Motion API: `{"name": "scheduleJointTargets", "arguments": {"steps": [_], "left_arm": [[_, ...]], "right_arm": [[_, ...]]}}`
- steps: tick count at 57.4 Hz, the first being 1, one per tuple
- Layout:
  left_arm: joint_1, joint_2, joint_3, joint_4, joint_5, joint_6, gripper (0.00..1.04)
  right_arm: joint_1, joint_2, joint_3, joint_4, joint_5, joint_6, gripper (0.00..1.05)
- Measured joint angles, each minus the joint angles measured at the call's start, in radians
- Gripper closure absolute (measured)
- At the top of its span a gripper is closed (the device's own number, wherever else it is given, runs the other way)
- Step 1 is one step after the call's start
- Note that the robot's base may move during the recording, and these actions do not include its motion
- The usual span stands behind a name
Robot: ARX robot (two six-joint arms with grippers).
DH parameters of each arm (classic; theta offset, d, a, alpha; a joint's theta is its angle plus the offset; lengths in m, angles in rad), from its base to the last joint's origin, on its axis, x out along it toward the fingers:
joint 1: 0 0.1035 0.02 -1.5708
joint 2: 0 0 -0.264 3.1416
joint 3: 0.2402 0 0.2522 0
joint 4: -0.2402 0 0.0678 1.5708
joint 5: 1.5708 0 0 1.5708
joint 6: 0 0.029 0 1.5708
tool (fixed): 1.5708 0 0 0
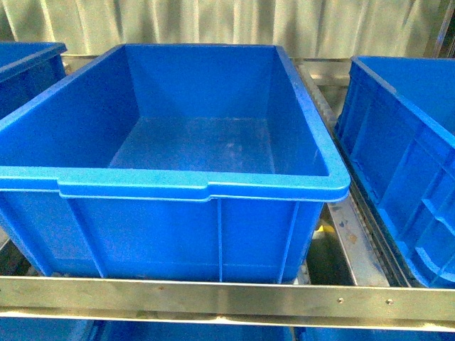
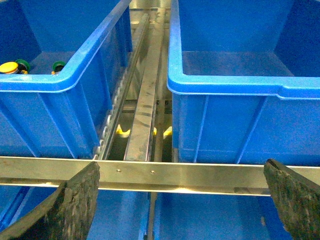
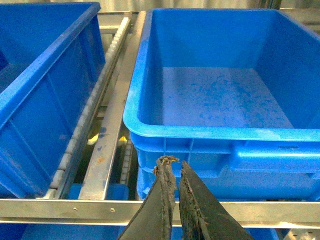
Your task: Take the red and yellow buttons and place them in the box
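Yellow button (image 2: 9, 67) – one, round-capped, lying on the floor of the left bin (image 2: 65, 82) close to that bin's near wall, seen only in the left wrist view. The red-capped button cannot be made out in any view. Green-capped switches – two: one (image 2: 22, 64) touching or just beside the yellow cap, the other (image 2: 59, 65) apart from them, near the bin's corner.

Blue bins – three in the front view: the central box (image 1: 206, 188), wide open at the top with a bare floor, the left bin at one side and a right bin (image 1: 370, 71) at the other. Metal rails (image 2: 142, 115) fill the gap between neighbouring bins, and a metal crossbar (image 1: 213, 293) runs along the near edge below the rims.

Left gripper (image 2: 182, 205) – its two fingers (image 2: 70, 210) are spread wide, with nothing between them, hanging on the near side of the crossbar. Right gripper (image 3: 175, 167) – its two fingers (image 3: 160, 200) are drawn together to a thin slit, gripping nothing, just before the right bin's near wall.
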Motion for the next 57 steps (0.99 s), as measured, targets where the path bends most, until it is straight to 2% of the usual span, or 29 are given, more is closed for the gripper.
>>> {"name": "scheduleJointTargets", "arguments": {"steps": [57], "left_arm": [[0.000,0.000,0.000,0.000,0.000,0.000,0.08]], "right_arm": [[0.000,-0.260,-0.104,-0.127,0.000,0.000,1.01]]}}
